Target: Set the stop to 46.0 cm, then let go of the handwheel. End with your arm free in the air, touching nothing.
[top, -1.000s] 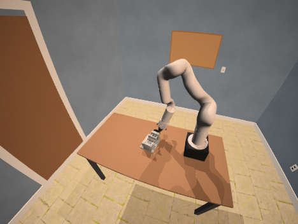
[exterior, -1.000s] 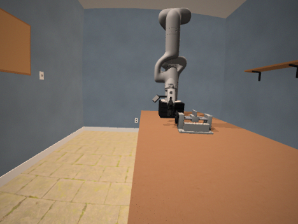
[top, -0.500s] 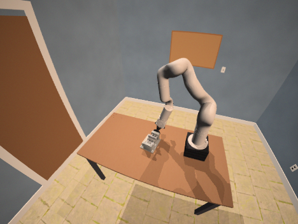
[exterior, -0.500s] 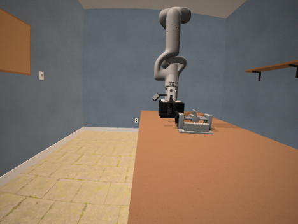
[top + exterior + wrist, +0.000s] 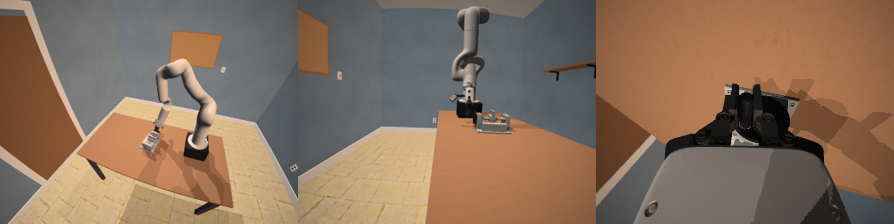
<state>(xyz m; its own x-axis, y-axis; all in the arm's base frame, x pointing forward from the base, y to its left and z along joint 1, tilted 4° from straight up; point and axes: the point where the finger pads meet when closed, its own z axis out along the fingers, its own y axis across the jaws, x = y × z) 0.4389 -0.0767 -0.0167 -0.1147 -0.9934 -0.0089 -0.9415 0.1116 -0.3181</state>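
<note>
The stop [image 5: 153,137] [image 5: 492,116] stands upright between the two end supports of a grey fixture [image 5: 148,146] [image 5: 494,128] [image 5: 794,104]; its setting cannot be read in any view. The fixture sits flat on the brown bench [image 5: 111,137] [image 5: 489,165] [image 5: 671,45]. At one end of the fixture is the dark, round handwheel [image 5: 475,118] [image 5: 781,115], partly covered by the gripper [image 5: 156,130] [image 5: 468,112] [image 5: 745,93] in the wrist view. The handwheel's dark handle [image 5: 746,107] lies between the fingers, which are pinching it from both sides. The handwheel has not been released.

The pale arm [image 5: 191,83] [image 5: 470,38] arches above the bench and comes down to the handwheel end. It is mounted on a black base block [image 5: 195,154] [image 5: 460,110] on the bench, apart from the fixture. Beyond, an orange board [image 5: 195,48] [image 5: 312,41] hangs on a blue wall; a wall shelf [image 5: 572,66] is visible in the exterior view.
</note>
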